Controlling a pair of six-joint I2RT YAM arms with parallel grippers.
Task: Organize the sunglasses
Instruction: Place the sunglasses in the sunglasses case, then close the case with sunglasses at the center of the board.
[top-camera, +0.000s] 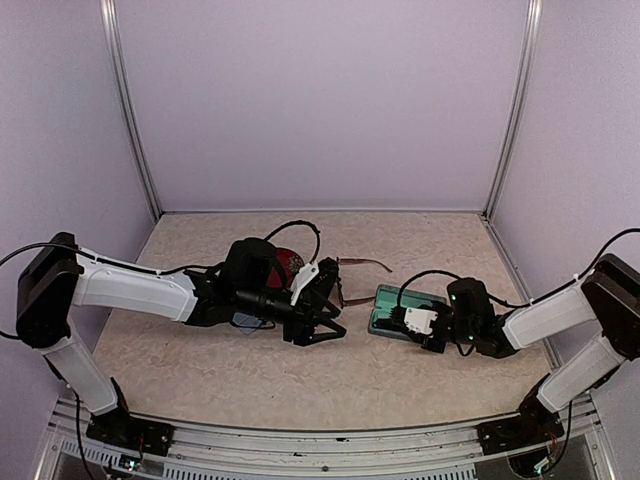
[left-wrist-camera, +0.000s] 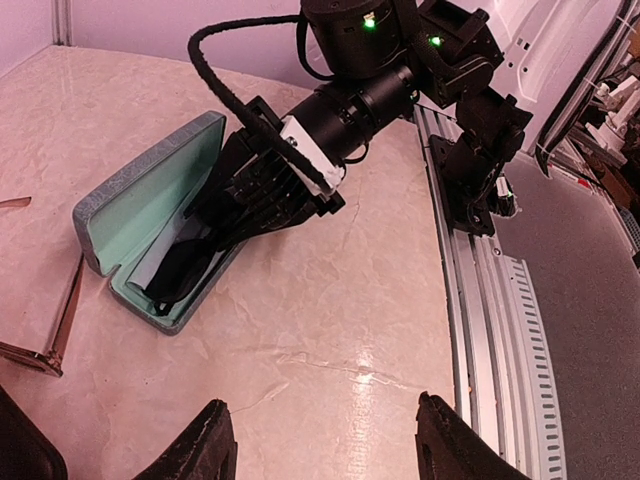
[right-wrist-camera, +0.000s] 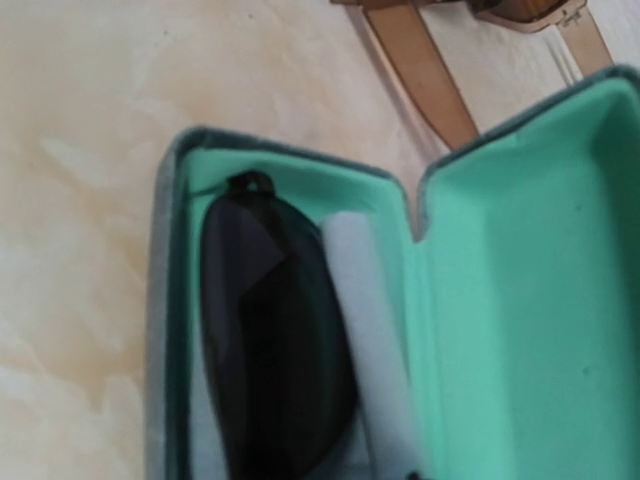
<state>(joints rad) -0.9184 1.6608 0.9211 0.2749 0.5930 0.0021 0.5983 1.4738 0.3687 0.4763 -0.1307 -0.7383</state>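
Where right tool (left-wrist-camera: 200, 250) dips into open case (left-wrist-camera: 140, 190), black sunglasses (right-wrist-camera: 275, 370) lie under it

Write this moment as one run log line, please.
black sunglasses: inside open case | reddish-brown sunglasses: on table beside case | right gripper: inside case, grip unclear | left gripper: open, empty

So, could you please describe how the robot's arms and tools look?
The left arm and right arm have white link shells, black joints and looping black cables. The right tool is black with a white block; green lights glow on its wrist.
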